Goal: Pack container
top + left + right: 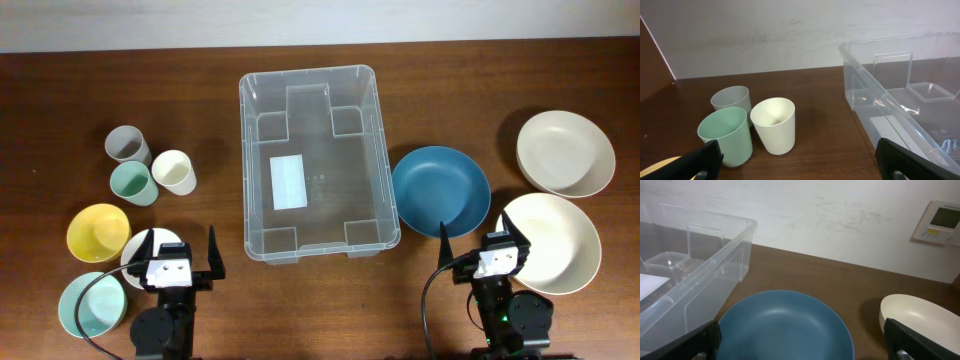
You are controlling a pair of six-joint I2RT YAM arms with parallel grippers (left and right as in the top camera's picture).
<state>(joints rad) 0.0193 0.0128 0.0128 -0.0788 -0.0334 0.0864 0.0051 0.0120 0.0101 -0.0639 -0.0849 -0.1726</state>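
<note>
The container, a large clear rectangular bin with a white label on its base, stands empty at the table's middle. It also shows in the left wrist view and the right wrist view. My left gripper is open and empty near the front left, in front of the cups. My right gripper is open and empty at the front right, just in front of a dark blue bowl, which fills the right wrist view.
Left of the container stand a grey cup, a green cup and a cream cup. A yellow bowl, a light blue bowl and a white dish lie front left. Two cream bowls lie at the right.
</note>
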